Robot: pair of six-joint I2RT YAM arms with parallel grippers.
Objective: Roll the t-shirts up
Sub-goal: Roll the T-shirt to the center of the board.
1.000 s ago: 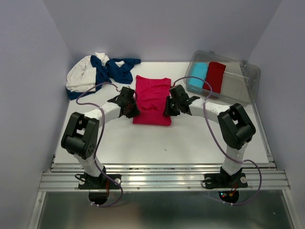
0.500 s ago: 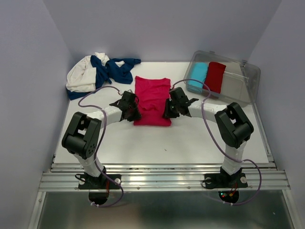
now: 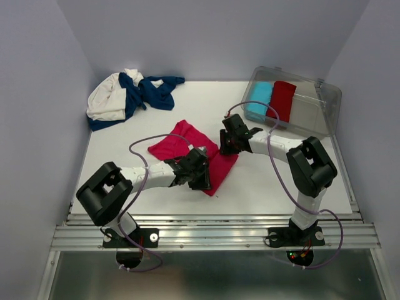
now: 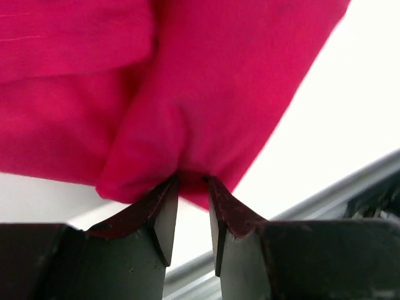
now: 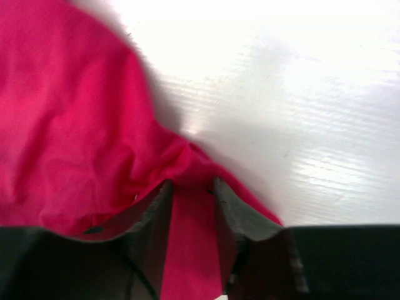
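Observation:
The pink-red t-shirt (image 3: 181,145) lies crumpled and slantwise on the white table, between the two arms. My left gripper (image 3: 203,175) is partly open at its near edge; in the left wrist view the fingertips (image 4: 164,194) stand apart over the pink-red cloth (image 4: 206,81). My right gripper (image 3: 224,149) is partly open at the shirt's right edge, and the cloth (image 5: 69,125) bunches up between its jaws in the right wrist view. A navy blue t-shirt (image 3: 153,90) and a cream-white one (image 3: 106,100) lie tangled in a heap at the back left.
A clear plastic bin (image 3: 325,103) stands at the back right, holding a light-blue roll (image 3: 257,100) and a darker red roll (image 3: 282,100). A metal rail (image 3: 212,222) runs along the table's near edge, in front of the left gripper.
The pink-red t-shirt lay flat and square; now it is turned slantwise and rumpled. My left gripper has swung toward the near right with the shirt's edge. The right gripper has barely shifted.

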